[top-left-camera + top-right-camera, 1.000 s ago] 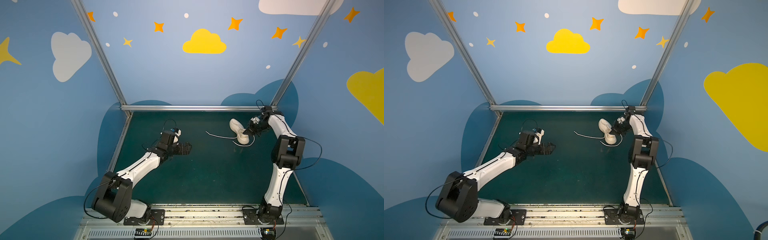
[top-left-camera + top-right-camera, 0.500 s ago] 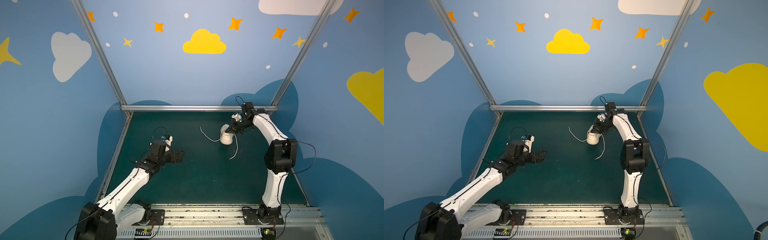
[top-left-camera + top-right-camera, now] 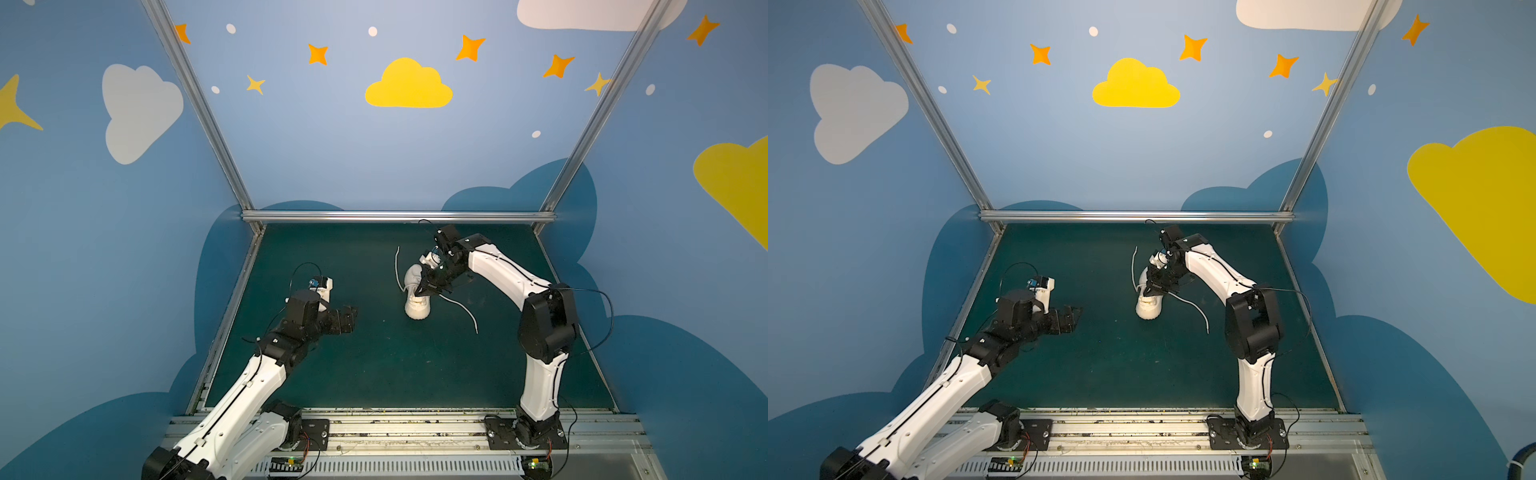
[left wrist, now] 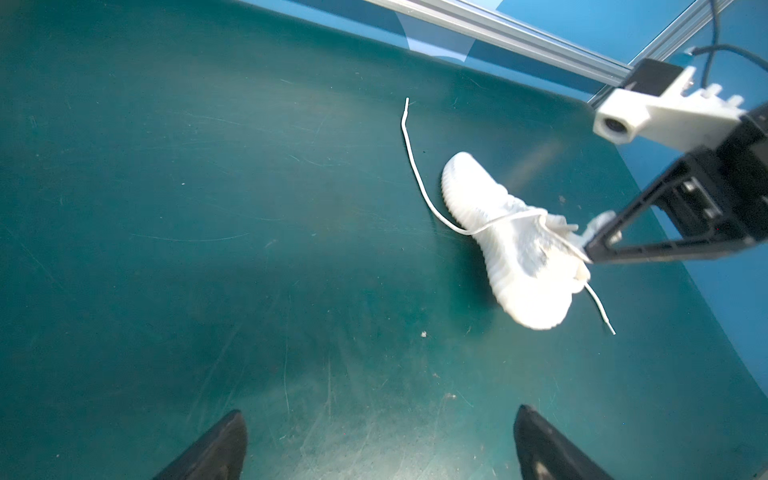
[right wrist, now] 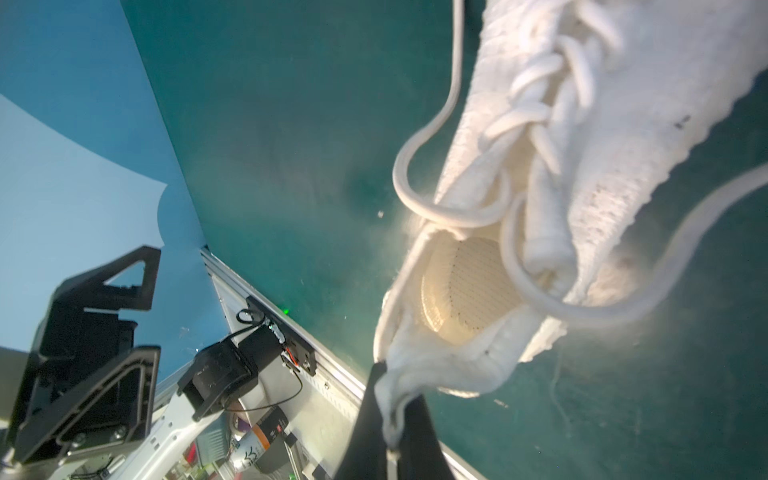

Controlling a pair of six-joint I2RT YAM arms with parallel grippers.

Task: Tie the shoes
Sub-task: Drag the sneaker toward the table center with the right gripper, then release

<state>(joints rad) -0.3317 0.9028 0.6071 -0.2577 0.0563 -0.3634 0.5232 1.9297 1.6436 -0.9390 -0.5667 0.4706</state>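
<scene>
1. The right gripper (image 5: 392,409) has its fingers pressed together on a fold of knit at the heel collar of the off-white sneaker (image 5: 623,124); the pinch is seen at close range in the right wrist view.
2. From that pinch the shoe runs straight away from the fingertips. The open mouth and insole lie just beyond them, the laced tongue further out, and the toe farthest off.
3. In both top views the right gripper (image 3: 424,289) angles down onto the sneaker (image 3: 417,309) from above and behind, with the ribbed heel sole just below the fingers. Whether the sole is clear of the green mat (image 3: 374,365) cannot be told.
4. The cream laces (image 3: 397,266) hang untied. One end leaves the eyelets on the side facing the left arm and runs out past the toe, away from the gripper. The other end (image 3: 461,309) trails back under the right arm across the mat.
5. The left gripper (image 3: 349,318) is spread wide and holds nothing. It hangs above the mat well apart from the shoe, fingertips pointing towards it.
6. In the left wrist view the two dark fingertips of the left gripper (image 4: 378,419) frame bare mat. The sneaker (image 4: 511,249) lies well ahead of them, off towards the right arm's side, with the right gripper (image 4: 590,249) touching its heel end and one lace (image 4: 415,174) stretched out beyond the toe.
</scene>
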